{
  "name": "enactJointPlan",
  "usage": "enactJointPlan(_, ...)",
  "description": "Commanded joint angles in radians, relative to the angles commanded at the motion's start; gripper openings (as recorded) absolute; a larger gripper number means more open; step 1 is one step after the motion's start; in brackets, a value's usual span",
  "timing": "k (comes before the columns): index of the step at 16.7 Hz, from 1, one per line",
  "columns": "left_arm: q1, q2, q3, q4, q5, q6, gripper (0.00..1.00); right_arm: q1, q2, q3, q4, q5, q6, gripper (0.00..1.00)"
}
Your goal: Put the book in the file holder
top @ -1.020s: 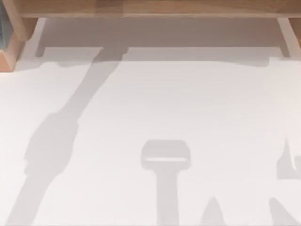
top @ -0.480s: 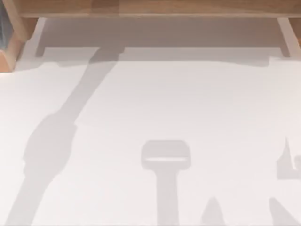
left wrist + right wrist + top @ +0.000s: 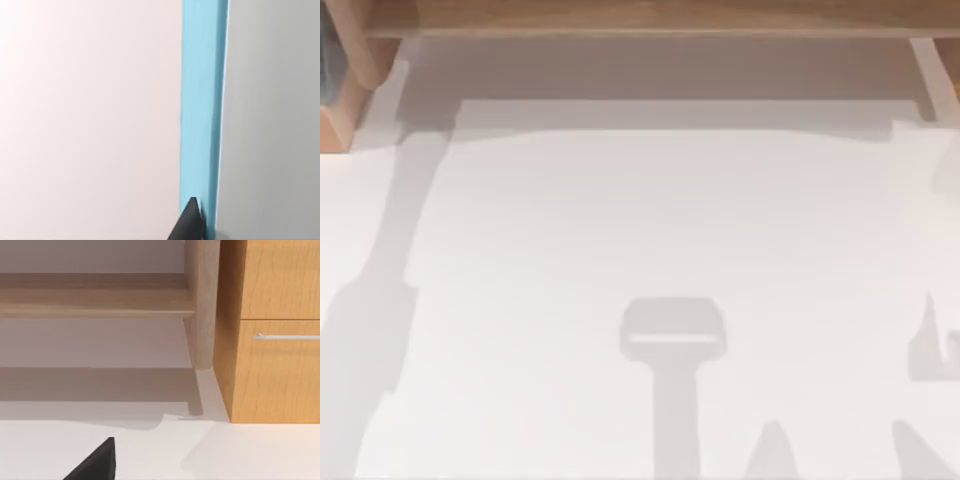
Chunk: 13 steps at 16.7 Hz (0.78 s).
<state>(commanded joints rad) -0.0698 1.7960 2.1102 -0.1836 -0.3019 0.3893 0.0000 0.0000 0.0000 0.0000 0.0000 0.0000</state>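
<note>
Book: light blue, seen edge-on in the left wrist view as a tall narrow band, with a pale surface to one side and a grey one to the other. One dark fingertip of the left gripper lies against its lower end; jaw state cannot be told. Table: white, shadowed, with a wooden shelf along its far edge. Right wrist view: one dark fingertip above the table, facing a wooden drawer unit; jaw state cannot be told.
</note>
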Motion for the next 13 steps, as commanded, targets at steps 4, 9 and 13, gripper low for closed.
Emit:
enactJointPlan(4, 0.262, -0.049, -0.203, 0.013, 0.09, 0.277, 0.0, 0.0, 0.0, 0.0, 0.0, 0.0, 0.0, 1.0)
enactJointPlan(9, 0.566, -0.042, -0.542, 0.1, 0.23, 0.637, 0.0, 0.0, 0.0, 0.0, 0.0, 0.0, 0.0, 1.0)
enactJointPlan(13, 0.726, -0.02, -0.812, 0.249, 0.371, 0.905, 0.0, 0.0, 0.0, 0.0, 0.0, 0.0, 0.0, 1.0)
